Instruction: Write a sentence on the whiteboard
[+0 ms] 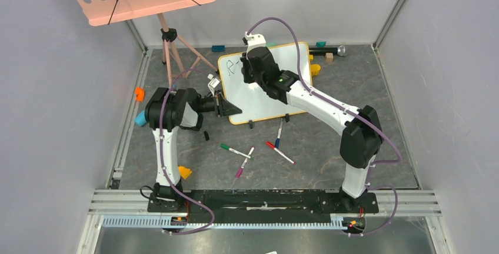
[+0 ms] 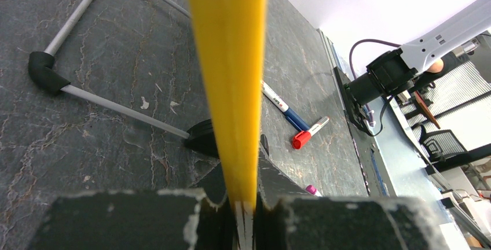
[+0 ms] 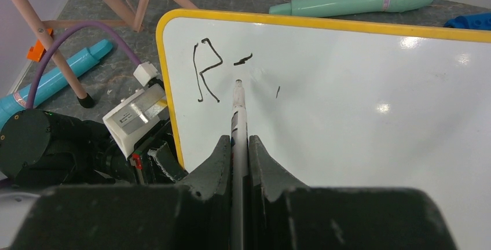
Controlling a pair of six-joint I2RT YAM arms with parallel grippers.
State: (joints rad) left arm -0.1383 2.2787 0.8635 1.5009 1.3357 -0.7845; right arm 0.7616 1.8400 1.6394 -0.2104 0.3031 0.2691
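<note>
1. Whiteboard [image 1: 259,106] sits mid-table.
2. Left claw [image 2: 243,208] is clamped on its yellow rim [image 2: 228,59], left edge.
3. Right claw [image 3: 239,146] is clamped on a marker [image 3: 238,108], its tip just right of the writing [image 3: 207,70] near the top-left corner.
4. White surface runs on rightward; loose pens [image 1: 259,151] lie off the near edge.

The whiteboard [image 1: 292,60] is glossy white with rounded corners, a thin yellow rim and two black clip feet [image 1: 250,126] on its near edge. It sits mid-table [image 1: 329,142], slightly skewed. The sentence [image 3: 207,70] is only a thin dark "R" near the upper-left corner, with a short dash and a tick beside it.
</note>
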